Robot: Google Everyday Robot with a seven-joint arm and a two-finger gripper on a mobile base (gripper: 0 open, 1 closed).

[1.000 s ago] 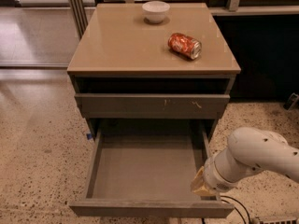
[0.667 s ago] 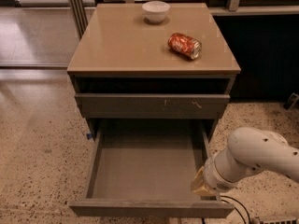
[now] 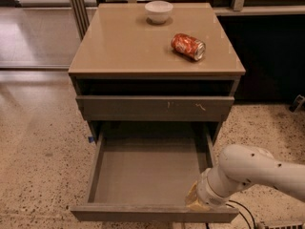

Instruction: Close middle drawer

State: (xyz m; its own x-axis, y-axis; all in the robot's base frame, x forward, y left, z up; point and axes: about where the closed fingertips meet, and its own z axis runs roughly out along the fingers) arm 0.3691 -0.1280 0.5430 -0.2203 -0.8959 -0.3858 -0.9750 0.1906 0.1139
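Observation:
The middle drawer [image 3: 147, 175] is pulled far out of the cabinet, showing its deep empty grey tray; its plain front edge [image 3: 152, 213] runs along the bottom of the view. Above it sits a similar drawer front with small white scratch marks [image 3: 155, 108], nearly closed. My white arm [image 3: 257, 173] reaches in from the right. My gripper [image 3: 194, 200] is at the drawer's front right corner, right at the front panel, mostly hidden behind the wrist.
The cabinet top [image 3: 128, 42] holds a white bowl [image 3: 158, 11] at the back and a red can [image 3: 188, 46] lying on its side to the right. Speckled floor [image 3: 38, 151] lies to the left. A dark wall base stands at right.

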